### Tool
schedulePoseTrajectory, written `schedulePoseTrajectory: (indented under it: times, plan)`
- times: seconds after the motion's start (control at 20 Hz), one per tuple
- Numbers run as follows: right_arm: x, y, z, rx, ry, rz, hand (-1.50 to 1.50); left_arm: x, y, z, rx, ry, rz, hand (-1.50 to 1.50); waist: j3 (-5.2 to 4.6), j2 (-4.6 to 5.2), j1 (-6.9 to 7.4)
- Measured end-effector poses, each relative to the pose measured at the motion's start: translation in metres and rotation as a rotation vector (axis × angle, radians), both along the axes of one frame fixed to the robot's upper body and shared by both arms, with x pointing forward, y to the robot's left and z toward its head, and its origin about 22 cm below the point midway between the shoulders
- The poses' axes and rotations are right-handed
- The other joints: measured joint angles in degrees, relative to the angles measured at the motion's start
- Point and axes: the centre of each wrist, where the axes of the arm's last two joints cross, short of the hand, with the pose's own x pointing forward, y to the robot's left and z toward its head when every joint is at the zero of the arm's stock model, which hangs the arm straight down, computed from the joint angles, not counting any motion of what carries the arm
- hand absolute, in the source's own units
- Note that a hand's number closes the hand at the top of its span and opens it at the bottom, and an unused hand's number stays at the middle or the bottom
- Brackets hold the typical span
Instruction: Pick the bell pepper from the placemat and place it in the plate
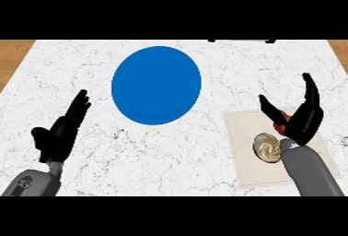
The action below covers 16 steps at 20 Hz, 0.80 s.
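A blue plate (156, 85) lies on the marble counter, left of centre. At the right lies a beige placemat (248, 147). A red bell pepper (281, 124) shows only as a small patch on the placemat, mostly hidden by my right hand (300, 123). That hand is directly over the pepper, thumb to its left and fingers arching past its right, not closed on it. My left hand (62, 131) rests open at the lower left, fingers pointing up, far from the plate and pepper.
A round tan swirled pastry (267, 146) sits on the placemat just below the pepper, beside my right forearm. The wooden floor shows past the counter's left and right edges. A dark object (241, 40) sits at the counter's far edge.
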Motion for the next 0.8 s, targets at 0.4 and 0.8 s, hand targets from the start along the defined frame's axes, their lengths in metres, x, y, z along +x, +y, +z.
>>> schedulePoseTrajectory:
  times: [0.4,0.8]
  plan:
    - [-0.002,0.034,-0.036,-0.091,0.043,-0.15,-1.5,-0.016,0.015,-0.012,0.005,0.01,0.027,0.0,-0.46,-0.82,-1.85]
    - [-0.005,0.037,-0.053,-0.024,0.342,-0.238,-1.5,-0.023,0.022,-0.015,0.012,0.012,0.04,0.0,-1.37,-1.89,-2.81]
